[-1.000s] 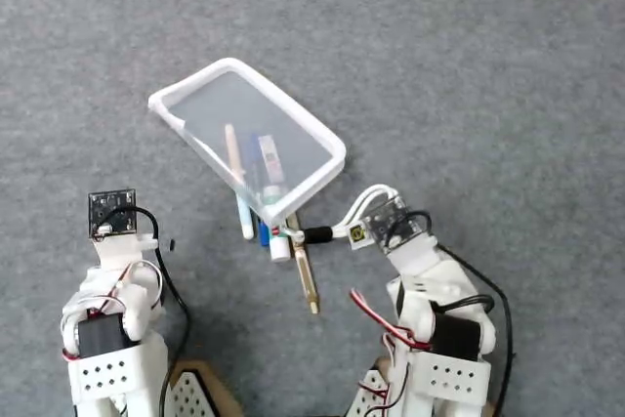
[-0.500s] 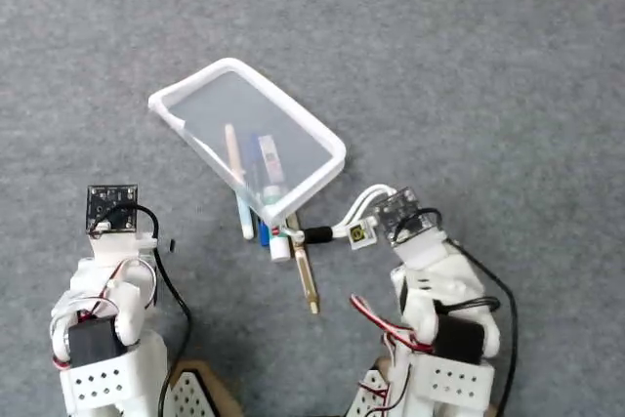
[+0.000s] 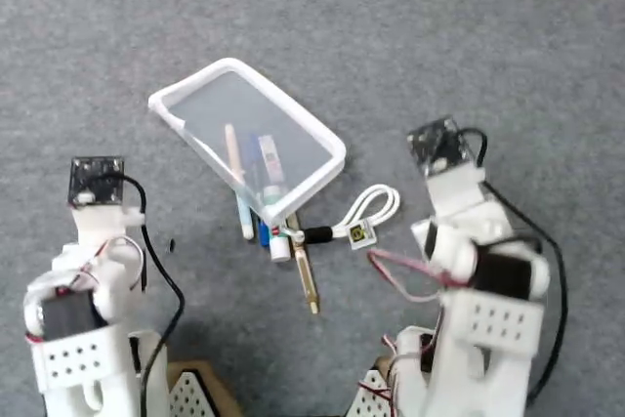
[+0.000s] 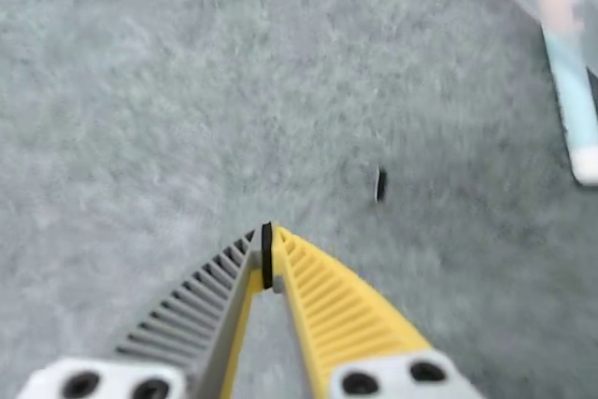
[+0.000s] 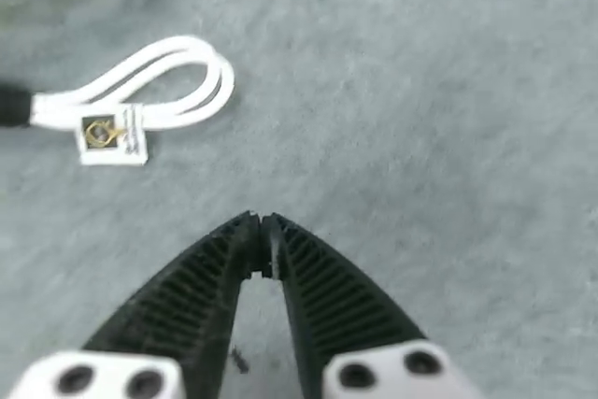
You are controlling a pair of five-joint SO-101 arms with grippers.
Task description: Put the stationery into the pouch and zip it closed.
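The right claw (image 5: 260, 231) is hovering clenched and empty, the white strap (image 5: 222, 81) lying just ahead of its tips. Beyond it, pens (image 3: 246, 217) are sticking out of the pouch (image 3: 210, 119); it should be pushing them fully inside before zipping. The left claw (image 4: 266, 254) is clenched too.

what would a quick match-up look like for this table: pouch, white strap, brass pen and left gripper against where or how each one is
Things:
1. pouch
2. white strap
3. brass pen
4. left gripper

Places and states:
A. shut, over bare table
B. most of its length on the table, outside the pouch
C. looped, lying flat by the pouch's corner
D. other pens partly inside, ends sticking out

Pairs: 1-D, 2-C, 3-B, 4-A
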